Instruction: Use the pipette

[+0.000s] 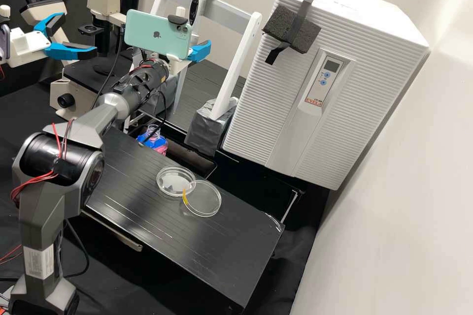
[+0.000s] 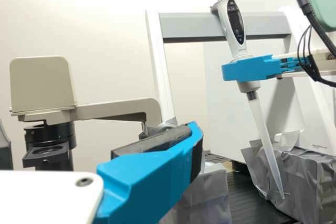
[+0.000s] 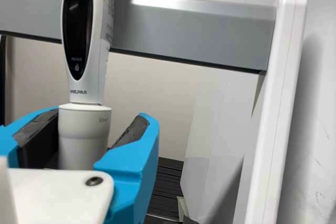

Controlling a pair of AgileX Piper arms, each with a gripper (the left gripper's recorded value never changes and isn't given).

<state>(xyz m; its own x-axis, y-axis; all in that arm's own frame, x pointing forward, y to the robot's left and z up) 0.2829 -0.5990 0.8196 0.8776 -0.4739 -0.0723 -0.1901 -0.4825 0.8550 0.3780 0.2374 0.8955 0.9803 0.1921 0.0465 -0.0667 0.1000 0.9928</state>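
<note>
Pipette: white-grey body, dark front panel, red button on top, long clear tip pointing down at a slight tilt. In the high view it sits at 12 o'clock from the two petri dishes, its upper body against the grey crossbar of the white stand.

Your right gripper is clenched on the pipette. Both blue fingers press the pale barrel just under the handle. That arm runs from its base at 7 o'clock of the high view up to the stand, forearm close to level.

Your left gripper sits at 9 o'clock from the pipette, well apart from it and beside the microscope. Its fingers are spread and hold nothing.
</note>
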